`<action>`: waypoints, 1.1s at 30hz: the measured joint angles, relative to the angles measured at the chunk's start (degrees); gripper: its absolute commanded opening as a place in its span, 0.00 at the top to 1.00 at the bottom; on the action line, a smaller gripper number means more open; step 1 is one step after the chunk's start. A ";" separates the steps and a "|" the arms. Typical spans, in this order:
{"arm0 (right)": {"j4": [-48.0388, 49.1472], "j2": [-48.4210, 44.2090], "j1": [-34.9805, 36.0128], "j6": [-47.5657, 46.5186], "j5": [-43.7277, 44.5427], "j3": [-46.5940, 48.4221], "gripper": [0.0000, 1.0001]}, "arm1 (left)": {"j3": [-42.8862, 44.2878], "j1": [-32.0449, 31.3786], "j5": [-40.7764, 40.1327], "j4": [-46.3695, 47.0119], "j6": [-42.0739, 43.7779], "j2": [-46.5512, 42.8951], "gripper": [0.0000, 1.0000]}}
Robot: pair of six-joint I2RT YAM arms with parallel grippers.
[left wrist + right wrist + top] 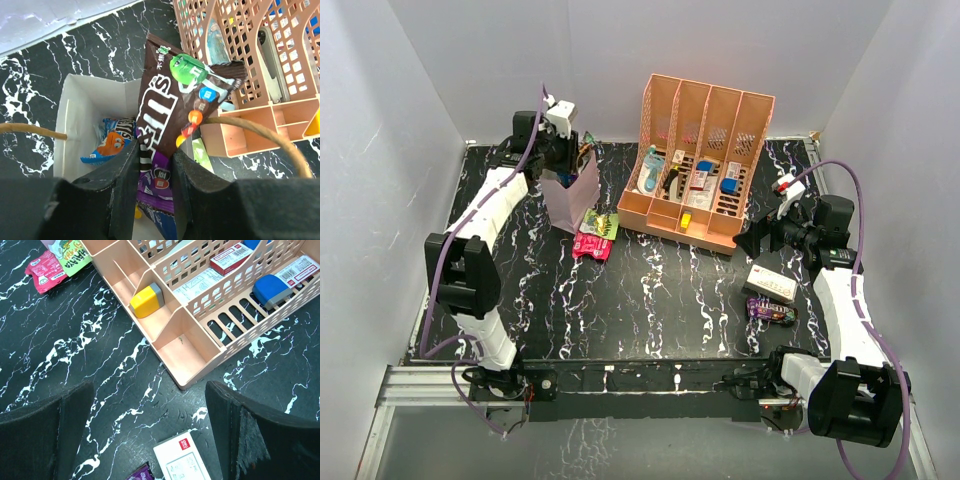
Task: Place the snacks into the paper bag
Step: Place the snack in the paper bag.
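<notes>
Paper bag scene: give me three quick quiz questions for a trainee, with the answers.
1. True or false: the left gripper is shut on a brown packet at the mouth of the paper bag.
2. Which snack lies nearest the white box? A pink packet, B purple packet, C green packet.
3. Fill in: the jaws of the right gripper stand ____.
Key: 1 false; 2 B; 3 open.

Brown snack packet (165, 105) w/ white lettering; pale lilac paper bag (569, 200) (white inside); black white-veined tabletop (660, 290); peach rack (705, 130).
</notes>
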 measured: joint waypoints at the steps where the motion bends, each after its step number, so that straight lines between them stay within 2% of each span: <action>1: 0.00 0.00 0.00 0.00 0.00 -0.04 0.02 | -0.39 0.00 0.15 0.04 0.20 0.07 0.67; 6: 0.00 -0.02 0.00 -0.11 0.00 -0.04 0.02 | -0.79 0.00 0.96 0.07 1.03 0.17 0.51; 21: 0.00 -0.02 0.00 -0.13 0.00 -0.04 0.01 | -0.90 0.00 1.31 0.81 1.92 -0.17 0.46; 33: -0.46 -0.33 0.00 -0.55 1.11 -0.04 0.02 | 0.15 0.00 -3.10 -3.85 4.92 -4.11 0.29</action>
